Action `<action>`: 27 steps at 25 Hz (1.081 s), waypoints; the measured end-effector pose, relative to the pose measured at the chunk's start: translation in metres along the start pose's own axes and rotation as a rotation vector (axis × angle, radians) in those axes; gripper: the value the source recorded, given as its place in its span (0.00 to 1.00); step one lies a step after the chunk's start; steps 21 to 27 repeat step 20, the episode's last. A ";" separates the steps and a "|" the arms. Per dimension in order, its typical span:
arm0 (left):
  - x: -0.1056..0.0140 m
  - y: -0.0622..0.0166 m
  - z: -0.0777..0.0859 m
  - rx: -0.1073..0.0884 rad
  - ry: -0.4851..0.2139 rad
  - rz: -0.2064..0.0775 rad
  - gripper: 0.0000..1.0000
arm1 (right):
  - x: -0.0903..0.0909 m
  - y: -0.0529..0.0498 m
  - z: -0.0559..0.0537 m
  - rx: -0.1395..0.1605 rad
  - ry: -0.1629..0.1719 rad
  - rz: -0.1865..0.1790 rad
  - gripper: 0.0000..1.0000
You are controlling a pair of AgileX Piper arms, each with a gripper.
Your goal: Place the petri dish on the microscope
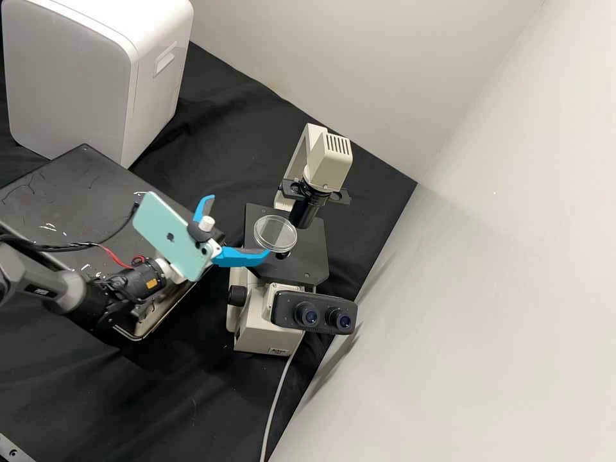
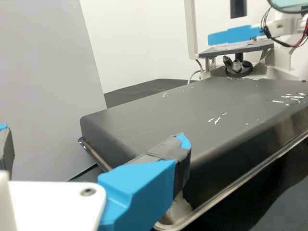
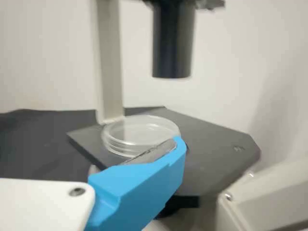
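light: bright, even | shadows: soft, from microscope (image 1: 282, 282) onto wall (image 1: 487, 289) | glare: faint on dish (image 1: 275, 233) rim | surface (image 1: 192, 398): dark, matte

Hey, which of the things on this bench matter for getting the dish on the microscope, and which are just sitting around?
For the job: petri dish, microscope, right gripper open beside the dish.
Lying about: white cabinet, flat black case, black cloth, left gripper open at the case.

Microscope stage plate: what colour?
The microscope stage is black, seen best in the right wrist view.
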 end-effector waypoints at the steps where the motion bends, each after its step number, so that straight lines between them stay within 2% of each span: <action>1: -0.001 0.0021 0.000 0.000 -0.001 0.012 1.00 | -0.006 -0.001 -0.006 0.003 0.035 0.013 1.00; 2: -0.002 0.0044 0.000 -0.001 -0.003 0.025 1.00 | -0.011 -0.001 -0.010 0.005 0.076 0.036 1.00; 3: -0.002 0.0062 0.001 -0.001 -0.004 0.035 1.00 | -0.015 -0.001 -0.013 0.008 0.101 0.049 1.00; 4: -0.003 0.0076 0.001 -0.002 -0.005 0.044 1.00 | -0.019 0.000 -0.016 0.033 0.117 0.056 1.00; 6: -0.004 0.0103 0.001 -0.002 -0.004 0.059 1.00 | -0.026 0.001 -0.019 0.090 0.129 0.056 1.00; 7: -0.005 0.0125 0.000 -0.004 -0.001 0.072 1.00 | -0.029 0.001 -0.020 0.109 0.132 0.054 1.00; 9: -0.006 0.0164 -0.001 -0.026 0.002 0.095 1.00 | -0.036 0.000 -0.023 0.138 0.141 0.047 1.00; 13: -0.007 0.0180 -0.001 -0.027 0.003 0.104 1.00 | -0.047 0.001 -0.029 0.158 0.162 0.044 1.00; 16: -0.008 0.0191 -0.001 -0.028 0.004 0.111 1.00 | -0.049 0.002 -0.031 0.158 0.168 0.046 1.00; 20: -0.011 0.0251 -0.002 -0.036 0.014 0.147 1.00 | -0.049 0.002 -0.031 0.159 0.170 0.045 1.00; 27: -0.011 0.0251 -0.002 -0.036 0.014 0.147 1.00 | -0.049 0.002 -0.031 0.159 0.170 0.045 1.00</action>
